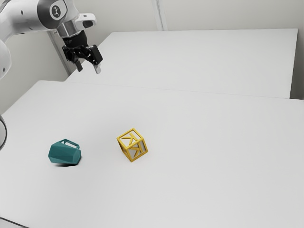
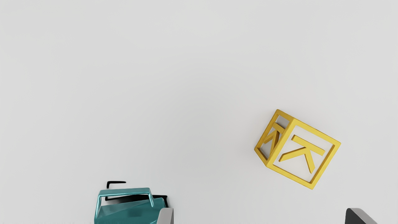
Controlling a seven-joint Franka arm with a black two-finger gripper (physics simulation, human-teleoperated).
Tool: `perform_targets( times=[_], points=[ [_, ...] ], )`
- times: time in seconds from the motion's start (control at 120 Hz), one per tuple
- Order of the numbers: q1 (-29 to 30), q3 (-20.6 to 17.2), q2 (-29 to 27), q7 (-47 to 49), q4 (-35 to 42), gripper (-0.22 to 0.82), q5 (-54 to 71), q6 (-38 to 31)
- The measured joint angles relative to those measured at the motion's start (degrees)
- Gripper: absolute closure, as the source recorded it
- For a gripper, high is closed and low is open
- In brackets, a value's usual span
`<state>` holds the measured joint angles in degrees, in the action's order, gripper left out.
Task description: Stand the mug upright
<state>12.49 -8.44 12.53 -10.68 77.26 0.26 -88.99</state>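
Evidently, the mug (image 1: 65, 154) lies sideways on the desk (image 1: 190, 180), at eight o'clock in the exterior view; the pincer (image 1: 89, 69) hangs released at ten, so the approach seems in hand, next calling for descent and a grip

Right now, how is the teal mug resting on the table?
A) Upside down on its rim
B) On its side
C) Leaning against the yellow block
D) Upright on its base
B: the mug lies on its side, its handle raised, with bare table between it and the yellow block.
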Motion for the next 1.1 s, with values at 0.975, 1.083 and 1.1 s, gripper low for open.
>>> perform_targets(
  times=[0.975, 1.083, 1.1],
  points=[
    [9.1, 30.3, -1.3, -18.3, 22.8, 0.0, -34.4, 7.4],
    [10.7, 31.2, 0.4, -22.8, 25.4, 0.0, -36.1, 6.7],
    [11.0, 31.3, 0.7, -23.5, 25.6, 0.0, -36.3, 6.6]
  ],
)
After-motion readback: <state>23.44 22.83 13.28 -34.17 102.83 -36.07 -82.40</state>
